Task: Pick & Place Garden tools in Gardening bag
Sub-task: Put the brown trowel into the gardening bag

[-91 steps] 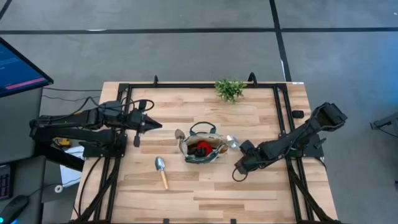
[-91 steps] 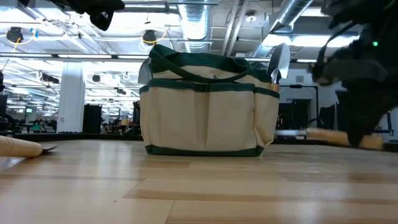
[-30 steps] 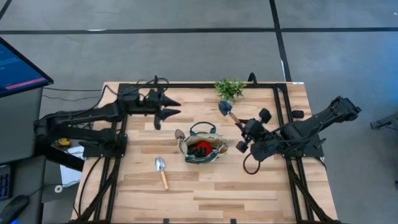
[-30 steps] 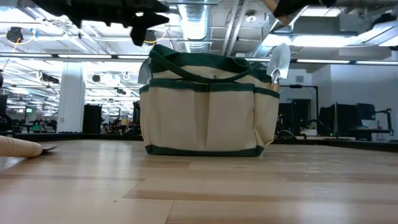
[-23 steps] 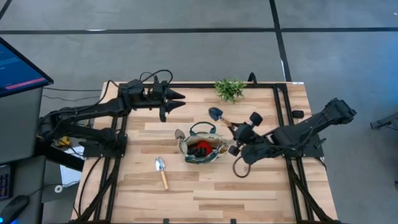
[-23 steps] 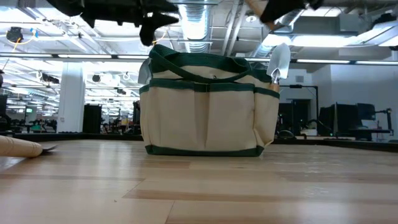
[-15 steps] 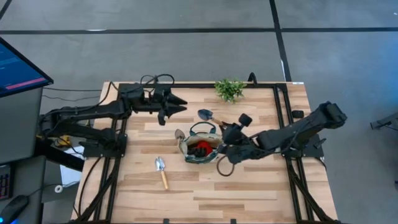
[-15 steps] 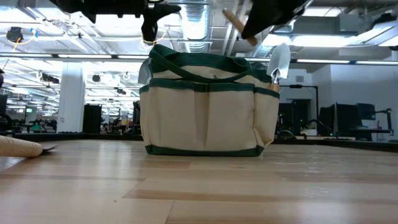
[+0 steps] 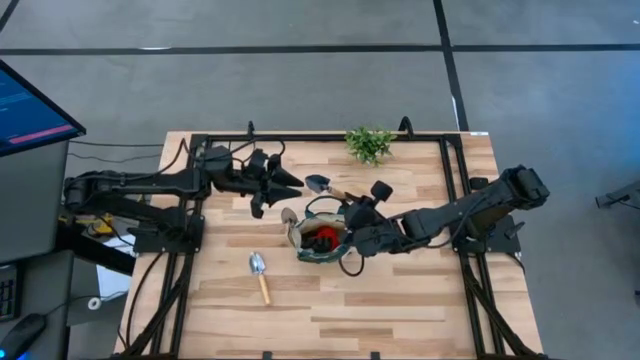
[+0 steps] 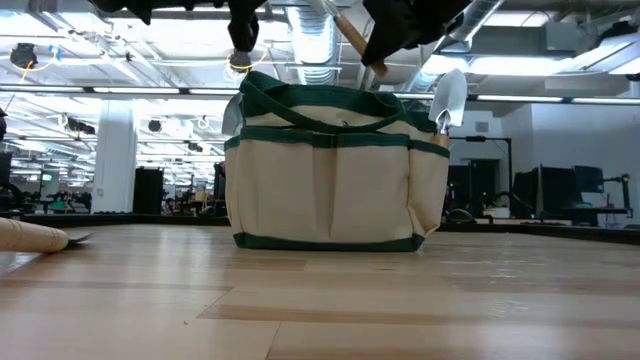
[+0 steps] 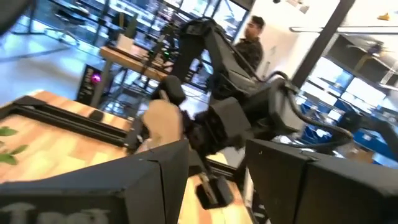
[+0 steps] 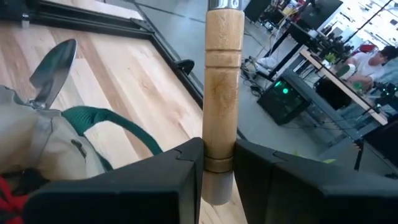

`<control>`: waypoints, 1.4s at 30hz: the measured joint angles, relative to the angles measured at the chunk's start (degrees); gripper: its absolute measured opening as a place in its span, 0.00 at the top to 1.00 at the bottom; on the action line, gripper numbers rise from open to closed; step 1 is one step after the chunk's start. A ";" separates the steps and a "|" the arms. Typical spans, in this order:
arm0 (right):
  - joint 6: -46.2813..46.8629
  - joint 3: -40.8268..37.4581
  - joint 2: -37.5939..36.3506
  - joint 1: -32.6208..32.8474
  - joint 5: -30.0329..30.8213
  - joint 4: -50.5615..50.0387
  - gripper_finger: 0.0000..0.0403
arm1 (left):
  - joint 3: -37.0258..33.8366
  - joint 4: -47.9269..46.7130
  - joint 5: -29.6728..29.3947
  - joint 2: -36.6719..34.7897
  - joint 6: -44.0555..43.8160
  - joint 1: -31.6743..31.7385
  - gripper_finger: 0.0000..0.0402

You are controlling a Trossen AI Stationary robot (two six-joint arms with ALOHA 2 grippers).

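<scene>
The gardening bag [image 9: 322, 238] stands upright mid-table with a red item [image 9: 326, 238] inside and a trowel blade [image 9: 288, 215] sticking up at its left side. My right gripper [image 9: 356, 209] hovers over the bag's far right rim, shut on a trowel [image 9: 330, 188] whose silver blade [image 9: 318, 183] points far-left. My left gripper [image 9: 288, 186] hangs open in the air just left of that blade and holds nothing. Another trowel [image 9: 259, 272] lies flat on the table near-left of the bag. In the low view a blade [image 10: 450, 98] rises from the bag's [image 10: 335, 175] right pocket. My right gripper pinches the trowel's wooden handle [image 12: 222, 134] between its two fingers [image 12: 186, 168], close to the handle's free end. The fingers lie across the handle. The trowel juts out past the fingers, blade end farthest away, lifted clear above the bag.
A leafy green sprig [image 9: 369, 143] lies at the table's far edge. A black frame [image 9: 320, 137] borders the wooden top. A monitor [image 9: 30, 105] stands off the left side. People show in the room behind [image 11: 252, 31].
My right gripper has carried the trowel up from the bag's right side toward the table's left and far side, until it is over the bag's far rim, still shut on the handle. My left gripper has drifted a little toward the bag and opened partway.
</scene>
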 joint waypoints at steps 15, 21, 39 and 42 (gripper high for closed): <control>-0.94 0.01 -0.01 0.02 -0.04 0.18 0.87 | -0.05 10.27 -7.21 7.30 0.05 -0.75 0.63; -0.90 0.01 -0.02 0.00 -0.04 0.04 0.87 | -0.04 10.72 -7.71 9.93 1.36 -0.77 0.68; -0.83 0.05 -0.20 0.01 -2.82 -0.19 0.84 | -0.20 11.35 -8.16 9.52 7.80 -1.10 0.99; -1.03 0.05 -0.17 0.14 -3.37 -0.20 0.79 | -0.20 11.40 -7.08 9.52 9.56 -1.08 0.99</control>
